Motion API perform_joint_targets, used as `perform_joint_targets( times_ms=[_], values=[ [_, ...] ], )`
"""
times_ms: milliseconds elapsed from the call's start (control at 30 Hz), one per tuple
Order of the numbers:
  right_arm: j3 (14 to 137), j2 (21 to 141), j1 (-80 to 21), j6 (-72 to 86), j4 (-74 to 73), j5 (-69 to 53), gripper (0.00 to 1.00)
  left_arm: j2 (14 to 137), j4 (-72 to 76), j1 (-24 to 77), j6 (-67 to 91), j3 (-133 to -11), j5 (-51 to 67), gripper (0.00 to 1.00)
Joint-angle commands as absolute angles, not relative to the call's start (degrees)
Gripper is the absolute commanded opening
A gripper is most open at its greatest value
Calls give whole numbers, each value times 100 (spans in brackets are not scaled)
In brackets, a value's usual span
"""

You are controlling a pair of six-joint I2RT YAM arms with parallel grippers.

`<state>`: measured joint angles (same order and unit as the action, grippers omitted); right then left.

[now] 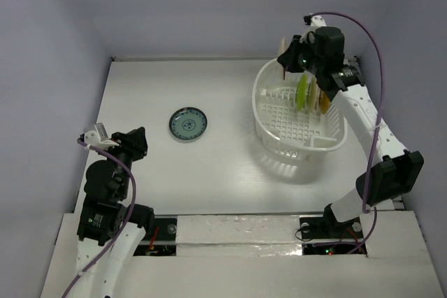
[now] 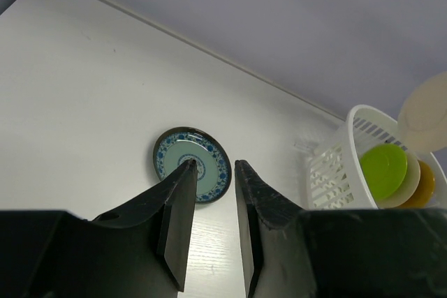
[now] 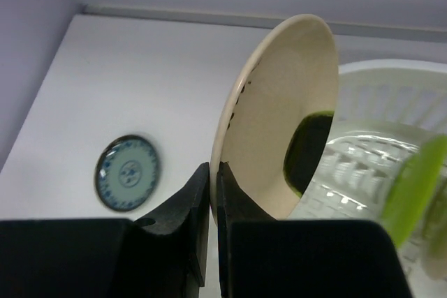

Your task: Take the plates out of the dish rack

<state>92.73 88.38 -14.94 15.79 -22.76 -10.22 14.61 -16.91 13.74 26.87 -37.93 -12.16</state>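
Three plates stand on edge in the white rack (image 1: 264,113), which sits at the far right of your counter (image 1: 223,165). A lime green plate (image 1: 302,91) is in front, a beige plate (image 2: 413,179) sits just behind it, and an orange-yellow plate (image 1: 325,103) is behind that. All three are packed close together between the rack's dividers.

Your right tool (image 3: 213,172) is clamped tight on the lower rim of a cream plate (image 3: 279,116). The fingers show only a sliver of gap, which the rim fills. That plate is held upright with a slight tilt, raised above the far left part of the rack's rim. From the right wrist, its glossy face carries a dark greenish reflection near the middle.

Your left tool (image 2: 213,172) is low over the left side of the counter, well apart from the rack. Its fingers are only a narrow gap apart, with nothing between them. They point toward a teal-patterned plate (image 1: 188,123), which lies flat on the counter, left of centre and apart from both the left tool and the rack. The markings on this plate are blue and white ornament in rings around a small centre motif, inside a dark rim.
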Motion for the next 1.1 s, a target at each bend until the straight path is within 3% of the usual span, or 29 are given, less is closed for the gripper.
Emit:
perform_joint_targets(
  times_ms=[0, 333, 567, 933, 1000, 1067],
  values=[
    [10175, 9015, -2588, 1127, -2557, -722, 0, 1424, -1424, 1336, 2654, -3753, -1195, 26],
    [12029, 11160, -4709, 221, -3357, -35, 0, 1380, -1538, 1283, 2698, -3814, -1432, 25],
    [13304, 12585, -5185, -272, -3753, 184, 0, 1318, -1617, 1283, 2751, -3850, -1573, 25],
    [13519, 13834, -5712, -686, -3683, 1037, 0, 1310, -1652, 1283, 2786, -3867, -1644, 25],
    [13343, 13790, -5765, -642, -3560, 1063, 5, 1301, -1661, 1283, 2795, -3867, -1644, 25],
    [13080, 13703, -5766, -572, -3341, 1028, 20, 1301, -1661, 1283, 2795, -3867, -1644, 26]
  ],
)
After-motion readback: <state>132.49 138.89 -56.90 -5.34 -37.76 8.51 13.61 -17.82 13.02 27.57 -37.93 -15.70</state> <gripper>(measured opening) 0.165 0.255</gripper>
